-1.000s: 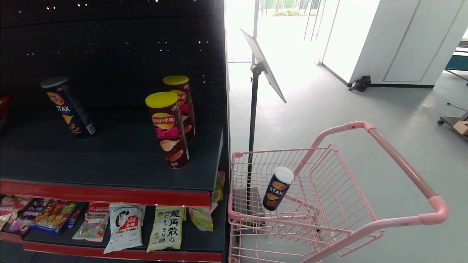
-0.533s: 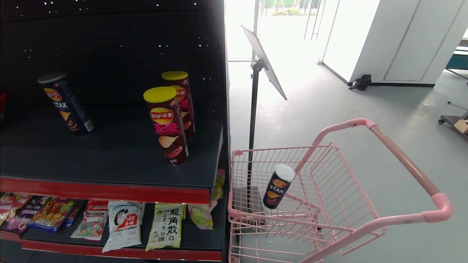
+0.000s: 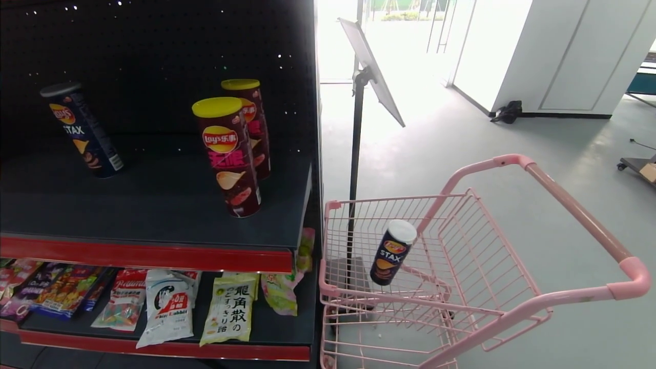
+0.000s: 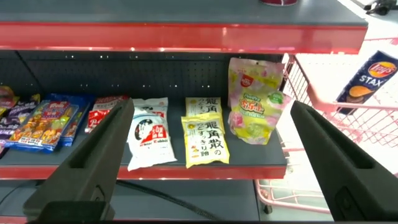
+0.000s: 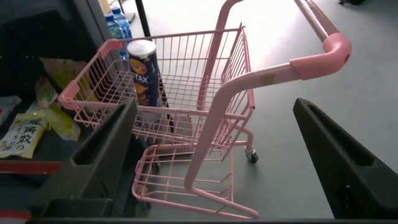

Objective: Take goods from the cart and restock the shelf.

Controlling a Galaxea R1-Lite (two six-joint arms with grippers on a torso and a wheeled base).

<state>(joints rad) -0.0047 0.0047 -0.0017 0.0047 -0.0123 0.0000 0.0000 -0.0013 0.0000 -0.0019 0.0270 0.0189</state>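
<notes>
1. Fingers of the left gripper (image 4: 211, 107) are spread wide with nothing between them. We see them low in front of the shelf (image 4: 186, 37), facing its lower board (image 4: 261, 158).
2. On the right gripper (image 5: 214, 106) the fingers are likewise spread apart and hold nothing. They face the pink cart (image 5: 323, 46) from its long side.
3. We find the blue chip can (image 3: 392, 252), white-lidded, standing upright in the cart's basket, in the corner nearest the shelf and apart from both grippers.
4. The cart stands just beside the shelf's right end, with its handle on the side away from the shelf.
5. On the upper board (image 3: 128, 210) two maroon chip cans with yellow lids stand near the right end. The front can (image 3: 228, 159) is just ahead of the rear can (image 3: 251, 128).
6. A grey-lidded blue can (image 3: 82, 130) stands well apart from them, toward the left of that board.
7. Snack bags lie in a row on the lower board. Among them we make out a white bag (image 4: 149, 134), a yellow bag (image 4: 205, 140) just beside it, and a green bag (image 4: 255, 102) at the end near the cart.
8. A sign stand (image 3: 371, 72) on a black pole rises behind the cart, beside the shelf's end.
</notes>
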